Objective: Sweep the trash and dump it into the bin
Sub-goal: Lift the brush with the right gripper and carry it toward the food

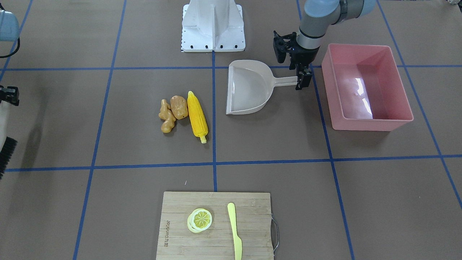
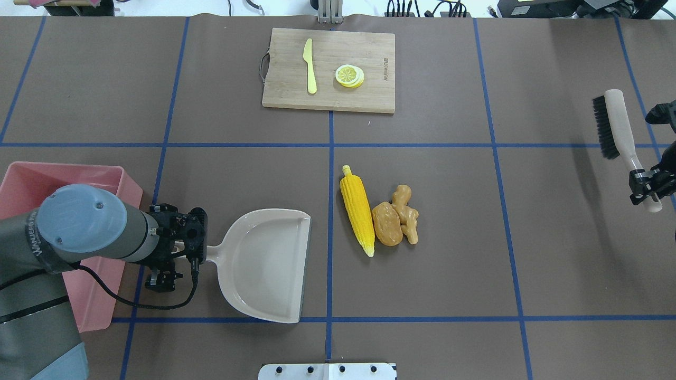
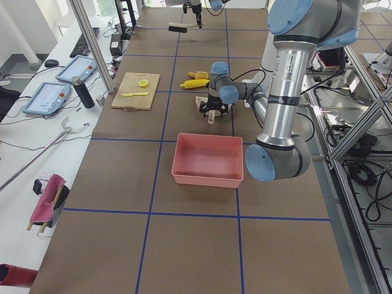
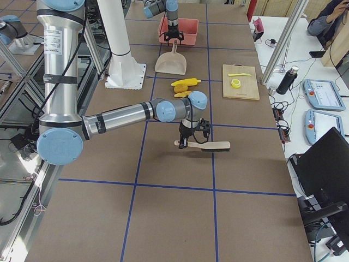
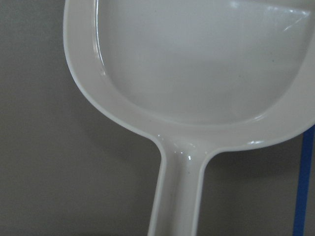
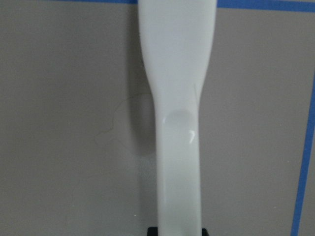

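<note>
The trash lies together mid-table: a yellow corn cob (image 1: 197,115) (image 2: 358,208), a brown potato (image 1: 179,107) (image 2: 386,224) and a tan ginger root (image 1: 166,115) (image 2: 406,211). My left gripper (image 1: 303,77) (image 2: 193,253) is open above the handle (image 5: 179,187) of the beige dustpan (image 1: 249,86) (image 2: 264,264). The dustpan rests on the table with its mouth toward the trash. The pink bin (image 1: 371,124) (image 2: 63,168) stands just beyond that gripper and holds nothing. My right gripper (image 2: 647,182) is shut on the white handle (image 6: 179,123) of a brush (image 2: 615,124) (image 4: 210,145), held above the table far from the trash.
A wooden cutting board (image 1: 180,216) (image 2: 285,79) at the far edge carries a lemon slice (image 1: 200,219) and a pale yellow knife (image 1: 234,231). The robot's white base (image 1: 213,25) stands at the near edge. Blue tape lines grid the brown table.
</note>
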Action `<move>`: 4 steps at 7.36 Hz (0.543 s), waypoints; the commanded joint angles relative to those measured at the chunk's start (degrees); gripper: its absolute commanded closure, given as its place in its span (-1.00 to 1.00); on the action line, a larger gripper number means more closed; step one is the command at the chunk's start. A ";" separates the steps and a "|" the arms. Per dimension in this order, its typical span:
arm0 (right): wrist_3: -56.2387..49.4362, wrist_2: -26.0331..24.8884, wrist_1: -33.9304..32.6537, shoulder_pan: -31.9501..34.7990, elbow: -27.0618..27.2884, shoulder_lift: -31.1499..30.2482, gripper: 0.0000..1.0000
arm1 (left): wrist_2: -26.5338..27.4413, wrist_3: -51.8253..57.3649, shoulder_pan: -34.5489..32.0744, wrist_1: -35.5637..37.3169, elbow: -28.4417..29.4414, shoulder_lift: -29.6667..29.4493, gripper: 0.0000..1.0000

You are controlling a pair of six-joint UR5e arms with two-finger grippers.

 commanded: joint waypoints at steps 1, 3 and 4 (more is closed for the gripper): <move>-1.26 2.31 -0.18 0.91 -1.53 1.63 1.00 | 0.11 0.00 0.04 -1.18 1.31 -0.32 -0.97; -0.48 7.91 -2.10 3.09 1.79 3.13 1.00 | 0.11 0.00 0.39 -1.18 5.00 -4.00 -0.96; -1.08 12.82 -1.76 3.19 2.50 3.65 1.00 | 0.11 0.09 0.40 -1.27 5.36 -4.02 -0.95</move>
